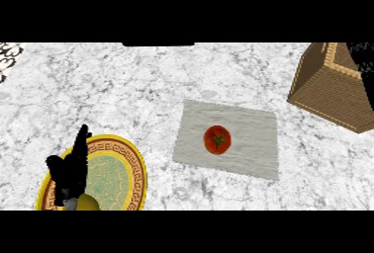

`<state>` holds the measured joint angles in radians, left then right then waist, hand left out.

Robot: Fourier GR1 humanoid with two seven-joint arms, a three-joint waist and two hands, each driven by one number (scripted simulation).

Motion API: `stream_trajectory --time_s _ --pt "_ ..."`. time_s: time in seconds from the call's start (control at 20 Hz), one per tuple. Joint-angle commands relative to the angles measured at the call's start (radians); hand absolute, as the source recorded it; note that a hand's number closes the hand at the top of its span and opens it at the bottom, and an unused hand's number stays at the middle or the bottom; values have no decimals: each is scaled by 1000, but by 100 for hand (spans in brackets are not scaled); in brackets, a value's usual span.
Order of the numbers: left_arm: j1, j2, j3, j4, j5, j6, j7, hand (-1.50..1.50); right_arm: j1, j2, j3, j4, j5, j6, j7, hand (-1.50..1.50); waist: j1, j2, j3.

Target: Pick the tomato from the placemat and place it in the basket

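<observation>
A red tomato [217,140] with a green stem lies near the middle of a pale grey placemat [252,148] on the marble counter. A brown woven basket [329,91] stands at the far right, well apart from the mat. My left hand [71,165] shows at the lower left, fingers straight and pointing up, resting over a plate and far left of the tomato. My right hand shows in part at the right edge of the head view.
A round plate [130,170] with a yellow rim, a patterned brown band and a green centre lies at the lower left, partly under my left hand. Bare marble counter lies between the mat and the basket.
</observation>
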<state>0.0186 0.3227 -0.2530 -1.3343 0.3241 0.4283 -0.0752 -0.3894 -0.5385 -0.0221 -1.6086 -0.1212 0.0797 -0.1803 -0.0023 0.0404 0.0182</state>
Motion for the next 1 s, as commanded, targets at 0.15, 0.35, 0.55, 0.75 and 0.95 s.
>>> stream_trajectory --time_s 0.15,0.35,0.55,0.75,0.95 --pt "-97 168 -43 -196 -67 -139 0 0 0 136 95 129 -45 66 -72 150 23 -29 -15" --pt "-190 187 -104 -229 -85 -235 -21 0 -25 253 310 56 47 135 -252 150 36 -29 -14" --pt "-189 215 -78 -231 -53 -280 -17 0 131 439 512 117 329 -120 -388 -150 18 -38 -17" --pt "-227 212 -46 -177 -38 -291 -15 0 183 511 593 79 550 -377 -199 -150 -10 -45 -20" --pt "-207 215 -44 -202 -28 -278 9 0 222 425 547 -28 740 -493 -18 -150 -39 -55 -21"
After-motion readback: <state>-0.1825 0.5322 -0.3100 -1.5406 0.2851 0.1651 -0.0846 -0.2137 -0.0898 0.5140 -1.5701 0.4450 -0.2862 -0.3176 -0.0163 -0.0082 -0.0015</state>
